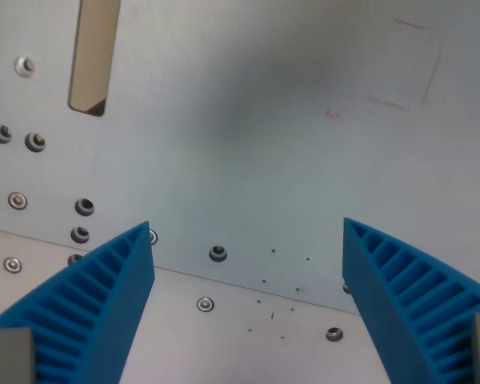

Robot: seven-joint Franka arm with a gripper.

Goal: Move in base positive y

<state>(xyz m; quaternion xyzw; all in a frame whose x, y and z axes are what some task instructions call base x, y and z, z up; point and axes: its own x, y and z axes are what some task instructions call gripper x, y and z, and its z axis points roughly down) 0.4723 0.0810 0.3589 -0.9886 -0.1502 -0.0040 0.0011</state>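
Pale metal plate [248, 144] — dotted with screws [218, 254] (faint red marks [408, 68] upper right) — one slot [94, 56].

bare plate [288, 144], wide gap between fingers [112, 296]

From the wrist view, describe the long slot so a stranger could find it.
Start at the grey metal plate filling the view and go to its top left corner. There a tall, narrow slot shows tan through the plate. Its neighbours are all small round screws and holes; it alone is long and straight-sided.

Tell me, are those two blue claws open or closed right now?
Open. The gripper has its blue fingers far apart, with bare metal plate showing between them and nothing held.
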